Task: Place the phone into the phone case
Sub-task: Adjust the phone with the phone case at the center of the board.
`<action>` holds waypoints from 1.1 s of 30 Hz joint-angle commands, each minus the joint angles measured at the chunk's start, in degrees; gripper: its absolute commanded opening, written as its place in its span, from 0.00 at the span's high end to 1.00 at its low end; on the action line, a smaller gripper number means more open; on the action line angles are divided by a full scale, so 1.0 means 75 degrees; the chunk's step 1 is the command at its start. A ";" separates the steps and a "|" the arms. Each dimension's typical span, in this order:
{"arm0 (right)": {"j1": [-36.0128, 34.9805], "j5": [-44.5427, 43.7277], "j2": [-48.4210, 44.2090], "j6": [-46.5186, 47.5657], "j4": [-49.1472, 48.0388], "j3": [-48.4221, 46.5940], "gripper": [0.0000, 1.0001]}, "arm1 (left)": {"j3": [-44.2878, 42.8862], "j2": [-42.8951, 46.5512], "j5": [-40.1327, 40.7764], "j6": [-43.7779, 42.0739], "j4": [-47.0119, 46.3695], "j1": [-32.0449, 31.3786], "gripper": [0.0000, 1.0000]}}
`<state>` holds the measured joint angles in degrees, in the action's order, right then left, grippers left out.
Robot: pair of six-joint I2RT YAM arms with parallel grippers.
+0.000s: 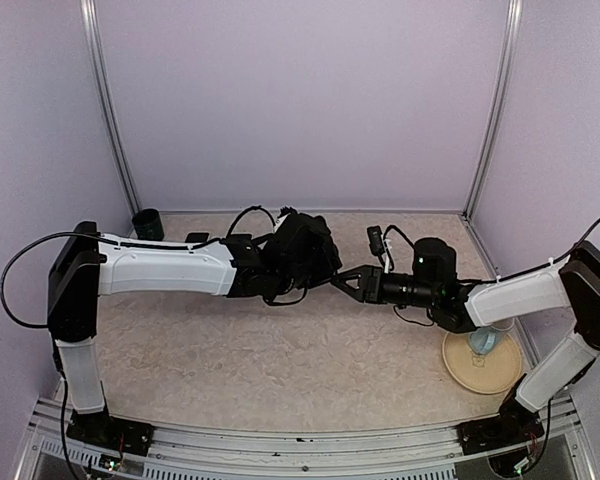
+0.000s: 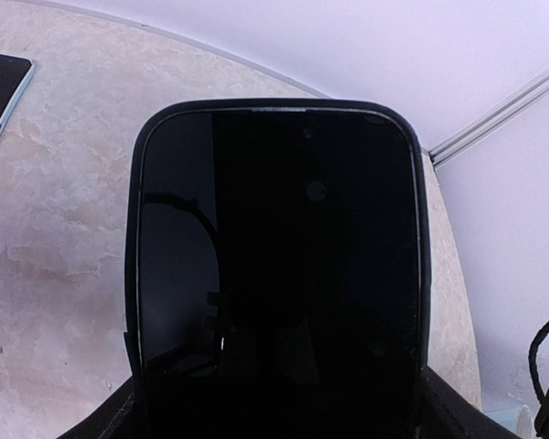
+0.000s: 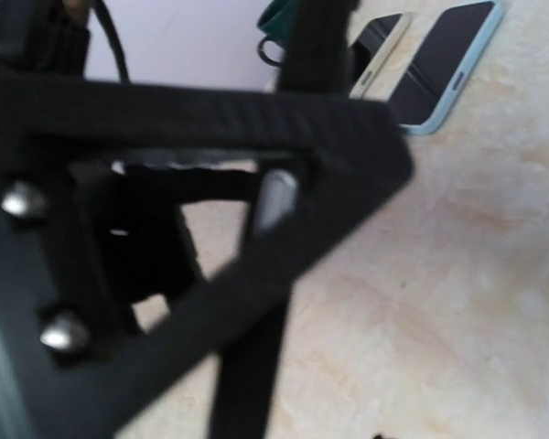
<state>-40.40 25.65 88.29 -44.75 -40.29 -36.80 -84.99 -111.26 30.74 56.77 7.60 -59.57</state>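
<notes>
Hovering above the table (image 1: 230, 350), a black phone (image 2: 274, 274) is gripped by its sides in the left end effector (image 1: 302, 255), with a dark rim (image 2: 134, 274) seen round the glass. The right end effector (image 1: 346, 283) is held at the phone's right edge (its own view is blurred), and whether it is open or closed cannot be told. 2 more lie flat on the table, side by side: a light-blue-edged handset (image 3: 448, 59) and a beige-edged handset (image 3: 380, 41).
</notes>
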 commanded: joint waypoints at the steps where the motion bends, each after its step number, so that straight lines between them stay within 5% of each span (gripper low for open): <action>1: -0.0078 0.0265 0.0075 -0.0222 -0.0531 -0.0134 0.58 | 0.0053 0.0350 0.0467 -0.0032 -0.0488 -0.0049 0.80; 17: -0.0194 -0.0053 0.0451 -0.0290 0.0582 -0.0882 1.00 | 0.0085 0.0350 0.0997 -0.0033 -0.0422 -0.0213 0.80; 33: -0.0501 -0.2090 0.0378 0.0364 0.3406 -0.1578 1.00 | 0.0012 0.0366 0.1262 0.0037 -0.0104 -0.0200 0.80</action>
<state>-44.10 16.12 90.96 -44.97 -23.31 -47.94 -83.85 -111.26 39.38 56.82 9.91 -60.25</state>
